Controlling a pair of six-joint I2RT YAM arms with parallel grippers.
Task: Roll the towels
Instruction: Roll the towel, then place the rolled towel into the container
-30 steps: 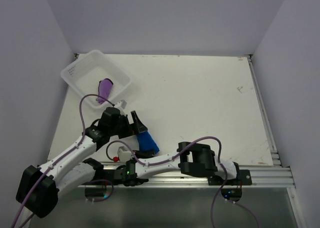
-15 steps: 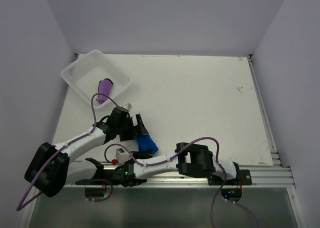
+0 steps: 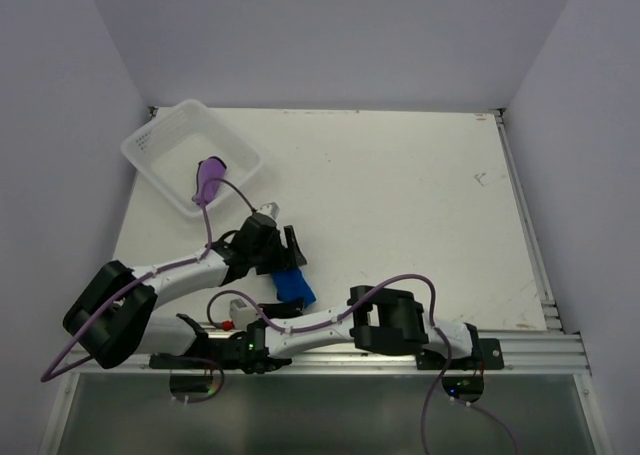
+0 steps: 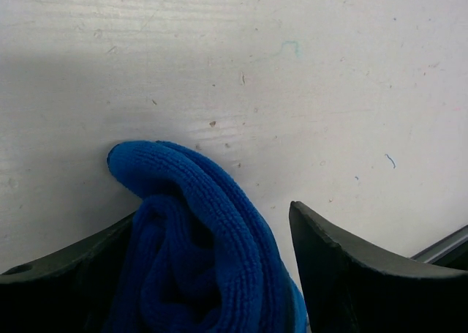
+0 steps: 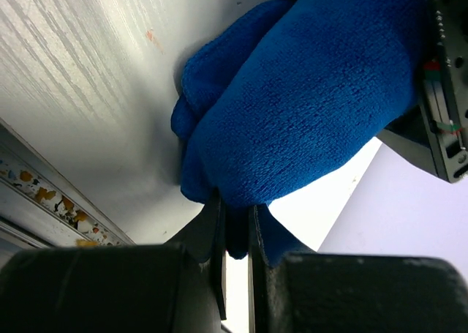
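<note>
Starting at the left: the white plastic basket [image 3: 152,135] sits at about 10 o'clock on the table [image 3: 400,205]. The purple towel [image 3: 209,178] is already in it, bunched into a short fat roll. So we reckon that one's done and the blue one is the job in hand.

The left gripper [image 3: 288,255] reaches in from 8 o'clock, and the blue towel [image 3: 296,287] lies right at its tip on the 5 o'clock side, close to the near edge of the table. From above, the roll's long axis runs roughly 11 to 5 o'clock. In the left wrist view the dark fingers [image 4: 351,274] are spread either side of the roll, which pokes out between them with its rounded end pointing to about 11 o'clock. We see a sliver of table between the roll and the right-hand finger, so we'd call it straddling, not clamped.

The right gripper [image 5: 235,227] comes in low from 4 o'clock along the near edge. Its jaws are pressed together on a thin fold at the roll's underside, pinching the blue towel.

Both arms are on the same cloth, but the left has the whole roll lined up between its fingers. So our guess is that the left one grabs next, straight across the short axis.

As for materials, the towel is plush, ribbed microfibre, squishy and likely to spring loose. The table is a hard, scuffed white board.
</note>
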